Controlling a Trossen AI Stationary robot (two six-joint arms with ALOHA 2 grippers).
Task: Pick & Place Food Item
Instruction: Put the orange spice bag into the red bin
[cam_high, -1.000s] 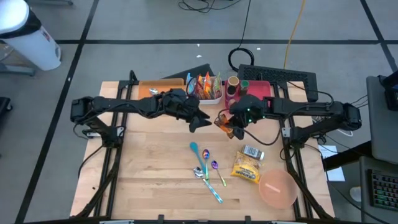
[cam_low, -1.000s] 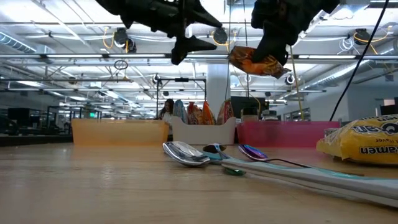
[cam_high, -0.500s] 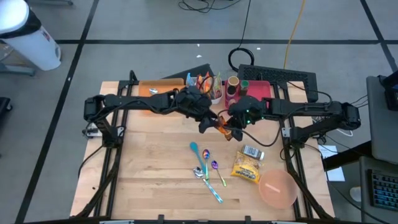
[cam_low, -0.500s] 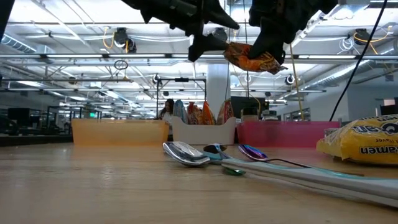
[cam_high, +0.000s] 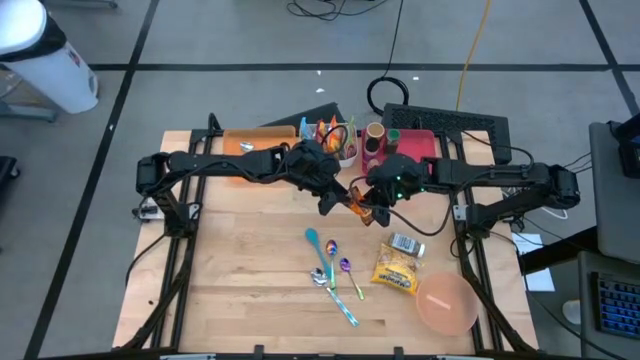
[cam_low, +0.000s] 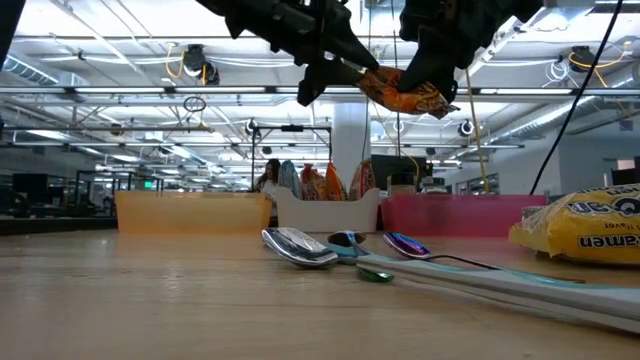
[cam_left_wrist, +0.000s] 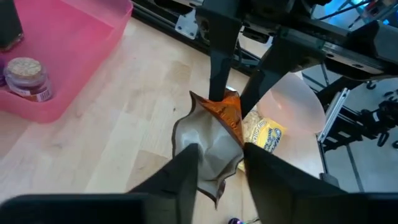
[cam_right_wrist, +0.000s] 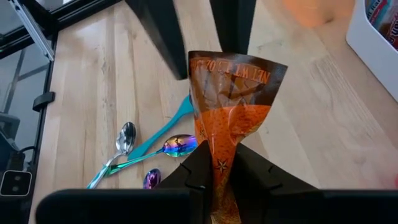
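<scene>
An orange and brown snack bag (cam_high: 356, 197) hangs in the air above the table's middle, between my two grippers. My right gripper (cam_high: 372, 203) is shut on it; the bag also shows in the right wrist view (cam_right_wrist: 231, 93) and the low view (cam_low: 405, 92). My left gripper (cam_high: 336, 196) is open, level with the bag. Its two fingers (cam_left_wrist: 186, 171) stand on either side of the bag's free, silvery end (cam_left_wrist: 208, 146). My right gripper pinches the bag's narrow end (cam_right_wrist: 221, 163) between its two fingers, coming from the table's right and slanting down. The bag is lifted clear of the table, and its wide end (cam_right_wrist: 236, 65) sticks out toward my left gripper. My left gripper: I cannot tell whether its fingers touch the bag's free end.
Several spoons (cam_high: 330, 265), a yellow noodle packet (cam_high: 396, 270), a small bottle (cam_high: 405, 245) and a pink bowl (cam_high: 447, 303) lie on the near half. A white bin of snacks (cam_high: 337, 152), a pink tray (cam_high: 418, 140) and an orange tray (cam_high: 250, 142) stand along the far edge.
My left gripper has gone toward the table's right edge, up to the bag, until its open fingers reach around the bag's free end. My right gripper has kept its hold, and the bag has stayed lifted.
</scene>
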